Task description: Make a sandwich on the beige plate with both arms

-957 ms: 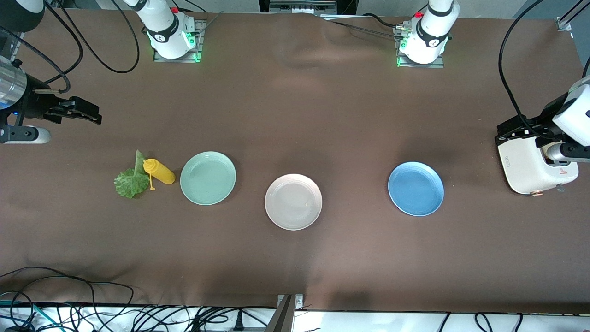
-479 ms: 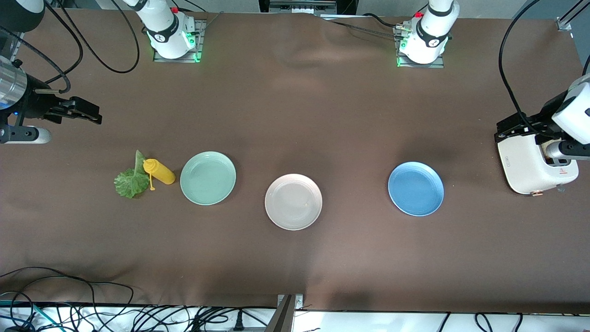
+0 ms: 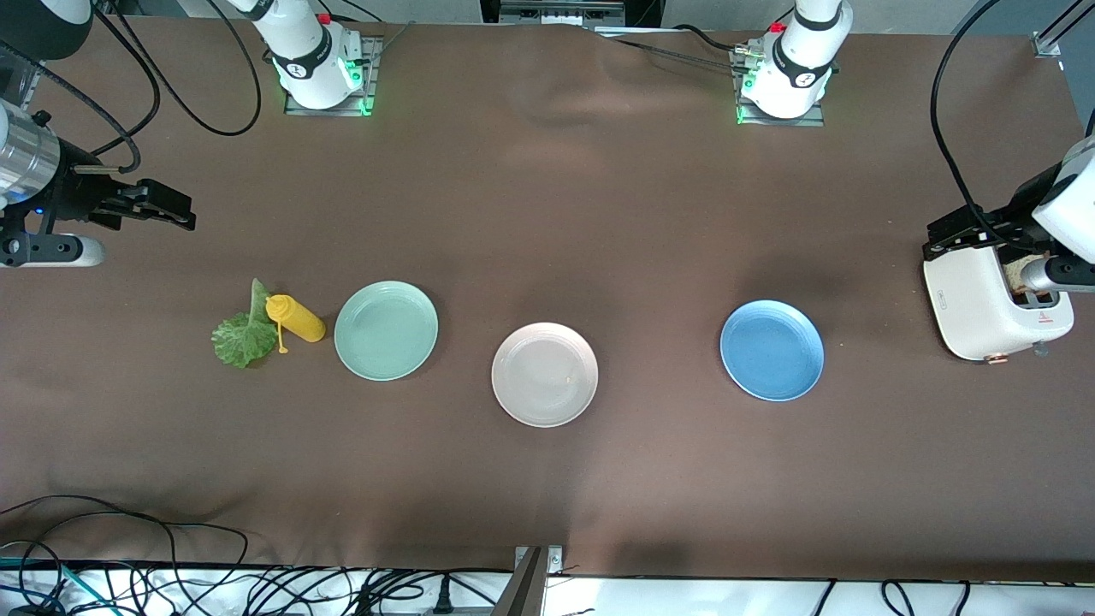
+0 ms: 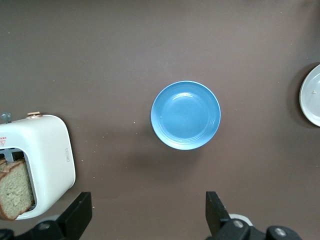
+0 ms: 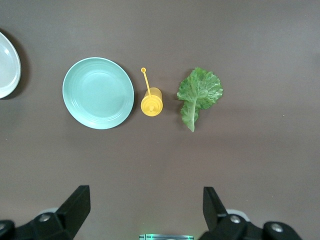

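Note:
The beige plate lies bare at mid-table, between a mint green plate and a blue plate; its rim also shows in the left wrist view and in the right wrist view. No sandwich is in view. Bread slices stand in a white toaster at the left arm's end. A lettuce leaf lies at the right arm's end. My left gripper hangs open over the toaster's edge. My right gripper hangs open above the table, holding nothing.
A yellow squeeze bottle stands beside the lettuce, not touching it. The mint green plate and the blue plate flank the beige one. Cables trail along the table edge nearest the front camera.
The left gripper has shifted slightly over the toaster, toward the robot bases. The right gripper has crept a little toward the table's middle. Nothing on the table has moved.

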